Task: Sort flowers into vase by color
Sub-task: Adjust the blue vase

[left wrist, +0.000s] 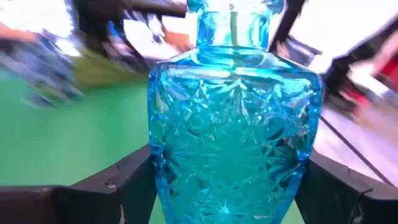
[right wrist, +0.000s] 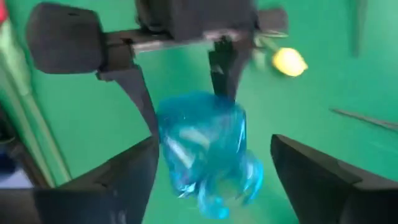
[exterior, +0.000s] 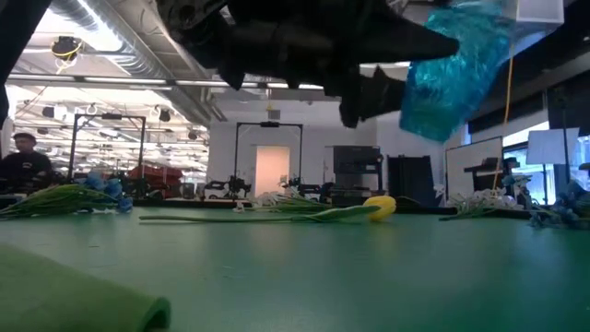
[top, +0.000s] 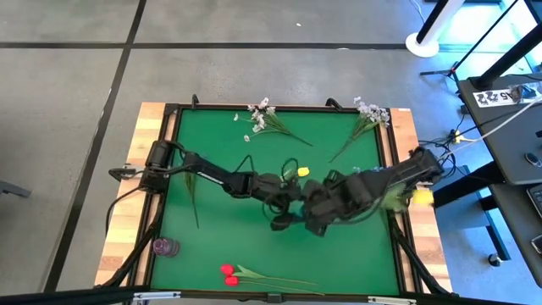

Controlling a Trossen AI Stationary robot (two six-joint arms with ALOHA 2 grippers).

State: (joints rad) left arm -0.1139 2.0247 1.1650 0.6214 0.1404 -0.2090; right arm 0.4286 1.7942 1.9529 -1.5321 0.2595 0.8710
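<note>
Now you hold the blue vase [left wrist: 233,134] firmly between the left gripper [left wrist: 231,186] fingers, above the green table [top: 339,246], while the right gripper [right wrist: 214,177] stands spread open beside it.

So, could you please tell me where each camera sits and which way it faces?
High view: above the table, looking straight down; both arms meet mid-table.
Low view: at table height, looking level into the room; arms overhead carry the blue vase.
Left wrist view: on that wrist, facing the vase; the left pincer grips it.
Right wrist view: on that wrist, facing the vase; the right pincer stands open.
Shared: low and wrist views all show the vase.
</note>
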